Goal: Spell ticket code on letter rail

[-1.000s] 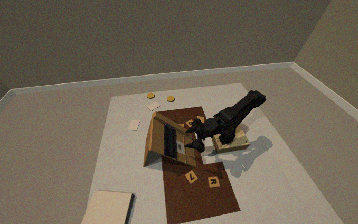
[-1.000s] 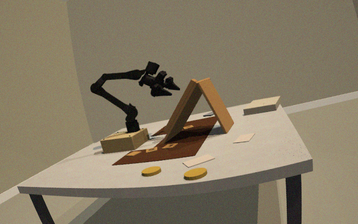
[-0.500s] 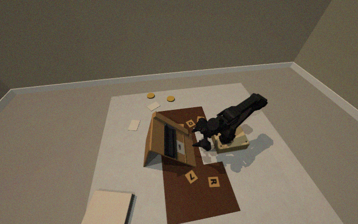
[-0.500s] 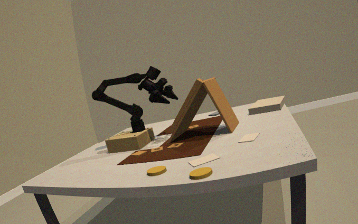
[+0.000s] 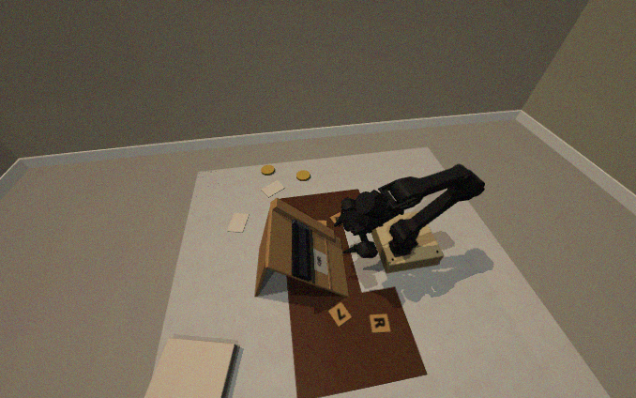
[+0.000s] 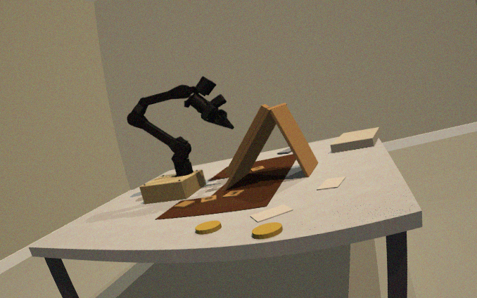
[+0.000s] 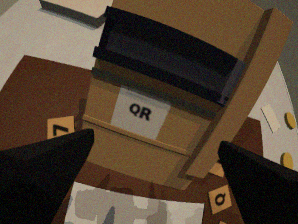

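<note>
My gripper [image 5: 340,237] [image 6: 232,127] [image 7: 157,141] is open and empty, in the air in front of the tilted board [image 5: 281,243] [image 6: 296,138] [image 7: 192,19]. The dark rail [image 5: 302,252] [image 7: 165,65] on it shows no tiles. The ticket [image 5: 321,263] [image 7: 134,125] below the rail reads QR. A Q tile [image 6: 208,198] [image 7: 220,199] lies on one side of the board, with a marked tile [image 6: 233,192] and another tile [image 6: 184,204] beside it. On the other side lie an R tile [image 5: 379,323] and a tile [image 5: 340,313] [image 7: 61,128] that looks like L or 7.
The brown mat [image 5: 345,365] [image 6: 247,205] [image 7: 37,92] runs under the board. A wooden bar [image 7: 250,85] stands at the rail's right end in the wrist view. Two yellow discs [image 5: 267,170] [image 5: 303,175], two pale cards [image 5: 273,189] [image 5: 237,222] and a pale block [image 5: 194,368] [image 6: 355,136] lie around.
</note>
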You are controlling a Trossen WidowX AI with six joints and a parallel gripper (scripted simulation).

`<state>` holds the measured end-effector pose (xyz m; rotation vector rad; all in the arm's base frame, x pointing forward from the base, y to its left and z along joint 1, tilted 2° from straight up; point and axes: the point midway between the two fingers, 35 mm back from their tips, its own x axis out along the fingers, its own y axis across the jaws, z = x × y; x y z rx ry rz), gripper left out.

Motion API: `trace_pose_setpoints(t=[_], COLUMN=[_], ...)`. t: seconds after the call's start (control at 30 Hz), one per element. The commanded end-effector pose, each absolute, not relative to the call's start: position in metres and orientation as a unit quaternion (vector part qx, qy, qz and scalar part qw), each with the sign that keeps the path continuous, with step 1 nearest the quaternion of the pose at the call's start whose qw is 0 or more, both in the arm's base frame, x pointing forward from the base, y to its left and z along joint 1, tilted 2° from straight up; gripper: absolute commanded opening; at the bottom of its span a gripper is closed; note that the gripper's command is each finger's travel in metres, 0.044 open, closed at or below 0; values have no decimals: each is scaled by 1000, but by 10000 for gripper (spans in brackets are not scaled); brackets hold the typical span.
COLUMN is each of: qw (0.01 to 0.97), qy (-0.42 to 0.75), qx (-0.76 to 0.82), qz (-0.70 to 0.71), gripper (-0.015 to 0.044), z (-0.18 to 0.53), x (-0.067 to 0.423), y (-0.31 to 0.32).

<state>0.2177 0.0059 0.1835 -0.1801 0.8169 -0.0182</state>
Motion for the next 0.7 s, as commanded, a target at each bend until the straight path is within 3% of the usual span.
trace_pose_setpoints(t=[0.0, 0.3, 0.67], qw=[875, 786, 729], qy=[419, 352, 273], qx=[-221, -424, -521], qz=[100, 281, 351], gripper=[440, 440, 440], z=[218, 276, 303], x=[228, 240, 244], y=[-7, -36, -50])
